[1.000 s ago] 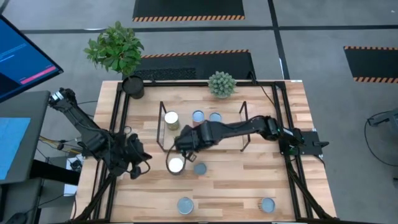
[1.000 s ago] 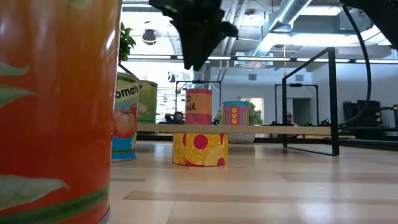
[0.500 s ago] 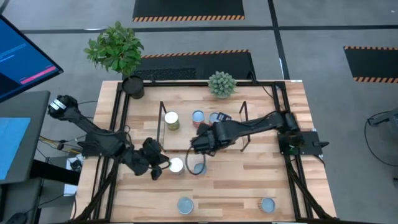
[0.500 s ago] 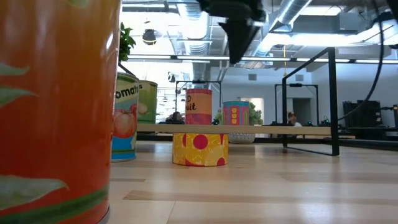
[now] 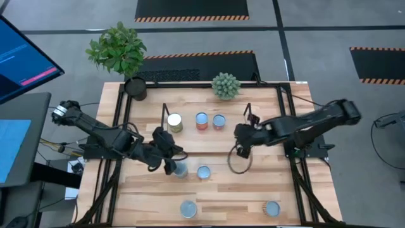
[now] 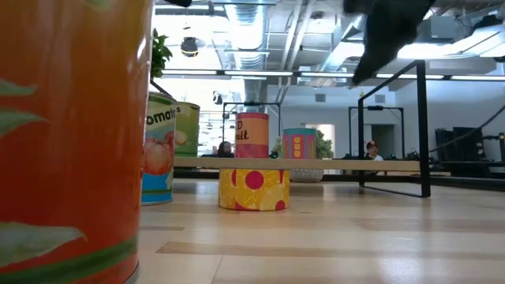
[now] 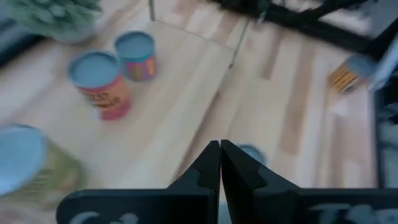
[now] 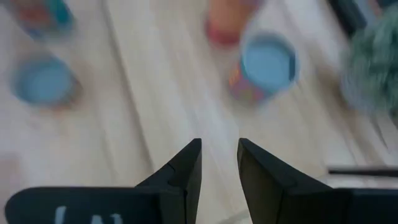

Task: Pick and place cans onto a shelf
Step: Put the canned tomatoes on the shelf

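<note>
The shelf (image 5: 209, 136) carries three cans: a cream-topped one (image 5: 175, 122), a red one (image 5: 201, 120) and a third (image 5: 219, 120). On the table in front stand two cans (image 5: 204, 172) (image 5: 181, 170); two more (image 5: 188, 208) (image 5: 272, 208) stand at the near edge. My left gripper (image 5: 169, 164) is shut and empty, and in the high view it partly covers the can beside it. My right gripper (image 5: 239, 149) hangs open and empty at the shelf's right end. In the low view the shelf board (image 6: 339, 164) bears the red can (image 6: 252, 134).
A black pot with a leafy plant (image 5: 135, 87) and a small round plant (image 5: 225, 85) stand at the table's far edge. Black frame bars (image 5: 120, 126) run along the sides. A big orange can (image 6: 71, 142) fills the low view's left.
My right gripper has drawn back from the shelf's left part toward the table's right edge, staying open and empty. My left gripper has swung from the table's left edge toward the middle, up to the front can, staying shut. No can has moved.
</note>
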`<state>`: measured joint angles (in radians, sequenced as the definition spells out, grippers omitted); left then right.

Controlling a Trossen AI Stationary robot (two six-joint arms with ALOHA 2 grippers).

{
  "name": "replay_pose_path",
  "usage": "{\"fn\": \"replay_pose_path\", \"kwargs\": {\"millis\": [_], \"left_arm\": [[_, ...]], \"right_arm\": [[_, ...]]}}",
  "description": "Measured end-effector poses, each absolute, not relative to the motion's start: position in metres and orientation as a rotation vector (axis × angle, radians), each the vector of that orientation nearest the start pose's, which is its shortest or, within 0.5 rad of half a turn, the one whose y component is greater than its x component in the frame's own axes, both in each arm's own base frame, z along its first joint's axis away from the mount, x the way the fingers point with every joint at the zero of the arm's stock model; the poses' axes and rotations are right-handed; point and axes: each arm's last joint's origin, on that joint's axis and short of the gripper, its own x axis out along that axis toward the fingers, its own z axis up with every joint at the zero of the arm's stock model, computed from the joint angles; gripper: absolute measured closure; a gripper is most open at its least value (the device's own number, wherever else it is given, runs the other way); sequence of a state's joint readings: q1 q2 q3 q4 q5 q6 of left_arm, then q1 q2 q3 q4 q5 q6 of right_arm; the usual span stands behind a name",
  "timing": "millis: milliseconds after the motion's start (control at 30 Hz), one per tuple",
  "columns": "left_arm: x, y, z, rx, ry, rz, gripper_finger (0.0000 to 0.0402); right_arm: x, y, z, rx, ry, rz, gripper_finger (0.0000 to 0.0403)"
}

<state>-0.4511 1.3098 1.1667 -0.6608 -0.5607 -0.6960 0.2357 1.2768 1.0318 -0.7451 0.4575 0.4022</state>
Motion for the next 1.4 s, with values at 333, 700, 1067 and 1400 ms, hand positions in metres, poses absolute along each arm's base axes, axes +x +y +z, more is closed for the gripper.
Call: {"fn": "replay_pose_path", "kwargs": {"millis": [333,700,1067,1400], "left_arm": [[0.283,-0.130,0.301,-0.171,0.994,0.183,0.0398],[0.299,-0.144,0.295,-0.240,1.082,0.098,0.0317],[0.285,-0.146,0.278,-0.039,1.177,0.097,0.0248],[0.281,-0.152,0.258,0.005,1.167,0.087,0.0244]], "right_arm": [[0.246,0.046,0.325,-0.097,0.452,-0.218,0.0276],[0.288,0.042,0.297,-0.019,0.476,-0.147,0.0276],[0.297,0.041,0.289,0.008,0.487,-0.106,0.0276],[0.297,0.040,0.288,-0.012,0.493,-0.128,0.0276]]}}
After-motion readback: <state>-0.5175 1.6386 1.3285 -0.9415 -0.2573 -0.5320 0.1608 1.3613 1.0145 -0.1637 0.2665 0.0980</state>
